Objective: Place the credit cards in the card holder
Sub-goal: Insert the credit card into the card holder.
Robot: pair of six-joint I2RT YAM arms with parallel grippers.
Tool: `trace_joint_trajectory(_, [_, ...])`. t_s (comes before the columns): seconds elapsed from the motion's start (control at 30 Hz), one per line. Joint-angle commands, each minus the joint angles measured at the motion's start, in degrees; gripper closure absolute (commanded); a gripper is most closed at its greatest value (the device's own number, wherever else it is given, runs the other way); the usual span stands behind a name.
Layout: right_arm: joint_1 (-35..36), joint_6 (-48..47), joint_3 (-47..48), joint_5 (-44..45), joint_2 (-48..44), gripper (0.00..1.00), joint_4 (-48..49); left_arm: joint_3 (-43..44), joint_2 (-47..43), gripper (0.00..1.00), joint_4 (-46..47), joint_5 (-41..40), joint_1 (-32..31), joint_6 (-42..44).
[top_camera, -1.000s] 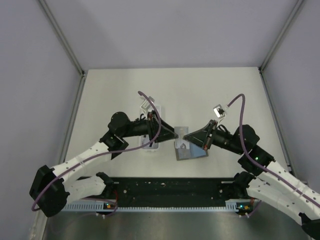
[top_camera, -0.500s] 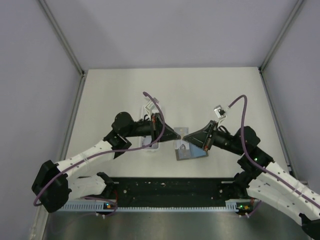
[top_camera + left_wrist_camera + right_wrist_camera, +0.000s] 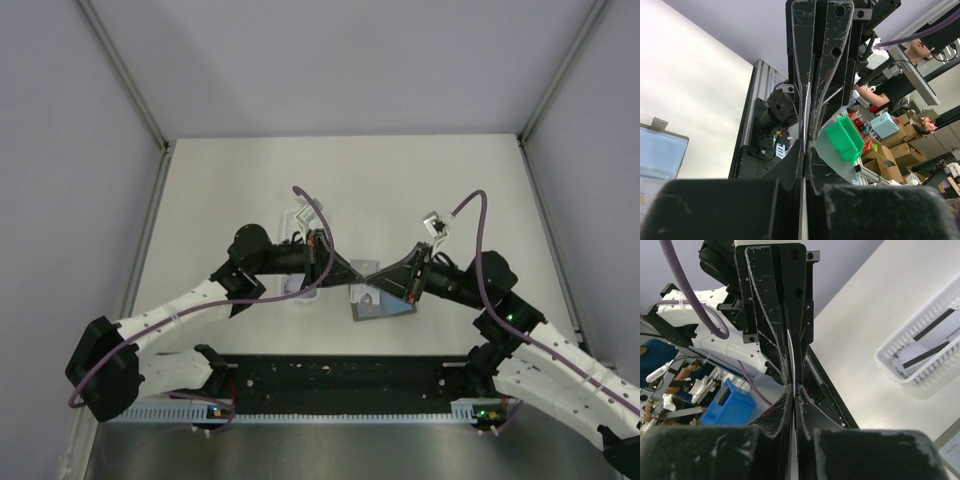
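A credit card hangs edge-on in the air, a thin pale sliver (image 3: 807,107) between black fingers, also seen as a pale edge (image 3: 791,357) in the right wrist view. My left gripper (image 3: 357,272) and right gripper (image 3: 371,272) meet tip to tip over the table, both shut on this card from opposite ends. In the wrist views, the left gripper (image 3: 806,150) and right gripper (image 3: 794,390) each face the other's fingers. The card holder (image 3: 386,308), flat and grey, lies on the table just below and in front of the meeting point. Its bluish inside (image 3: 660,152) shows at the left wrist view's edge.
A long white tray (image 3: 299,292) lies under the left arm's wrist. In the right wrist view its slotted wall (image 3: 900,347) shows, with more cards (image 3: 935,332) inside. A black rail (image 3: 340,375) runs along the near edge between the arm bases.
The left arm moved right until its fingertips met the right gripper's, and its jaws closed on the card. The right gripper stayed shut and hardly moved.
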Motion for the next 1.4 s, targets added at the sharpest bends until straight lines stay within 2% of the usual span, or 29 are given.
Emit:
trace_joint_trajectory(0.0, [-0.18,-1.22,1.85,0.16,-0.37,1.00,1.03,2.08,-0.24,1.00,1.37,0.64,-0.92,1.52])
trace_joint_trajectory(0.03, [-0.18,-1.40,2.02,0.43,-0.46,1.00,0.42,2.17,-0.32,0.95,0.67,0.29,-0.83,2.04])
trace_joint_trajectory(0.07, [-0.18,-2.09,2.28,1.30,-0.72,1.00,-0.98,2.43,-0.50,0.87,-0.55,-0.49,-0.75,2.74])
trace_joint_trajectory(0.13, [-0.26,-4.20,3.77,6.02,-1.77,1.00,-5.88,2.87,-1.03,0.63,-4.24,-2.69,-0.66,5.20])
trace_joint_trajectory(0.17, [-0.18,-5.60,4.91,9.53,-2.13,1.00,-10.96,2.96,-1.38,0.55,-6.61,-4.09,-0.66,6.87])
trace_joint_trajectory(0.23, [-0.18,-7.98,7.46,18.92,-1.69,1.00,-22.56,3.57,-1.90,0.48,-12.48,-9.35,-0.57,9.86])
trace_joint_trajectory(0.33, [-0.61,-10.53,10.98,31.16,3.39,1.00,-36.11,4.98,-0.77,0.47,-18.74,-14.03,-0.66,12.41])
trace_joint_trajectory(0.4, [-1.58,-11.41,12.13,35.04,8.39,1.00,-41.39,5.16,0.55,0.47,-20.95,-17.01,-1.44,13.38])
trace_joint_trajectory(0.47, [-3.24,-11.94,12.13,35.32,12.18,1.00,-43.78,4.54,1.69,0.47,-22.79,-21.22,-2.85,14.44])
trace_joint_trajectory(0.57, [-6.41,-12.65,11.78,32.69,16.84,1.00,-44.76,3.40,4.67,0.46,-23.68,-26.32,-5.13,14.44])
trace_joint_trajectory(0.67, [-8.08,-14.31,12.39,31.98,21.41,1.00,-45.63,2.52,7.93,0.50,-23.24,-29.84,-6.98,14.09])
trace_joint_trajectory(0.97, [-9.05,-18.54,16.70,35.14,33.89,1.00,-48.01,1.55,11.71,0.50,-21.22,-31.62,-8.13,13.03])
trace_joint_trajectory(1.37, [-9.05,-19.15,16.97,31.72,37.69,1.00,-45.64,1.64,15.05,0.53,-18.15,-31.27,-8.13,12.86])
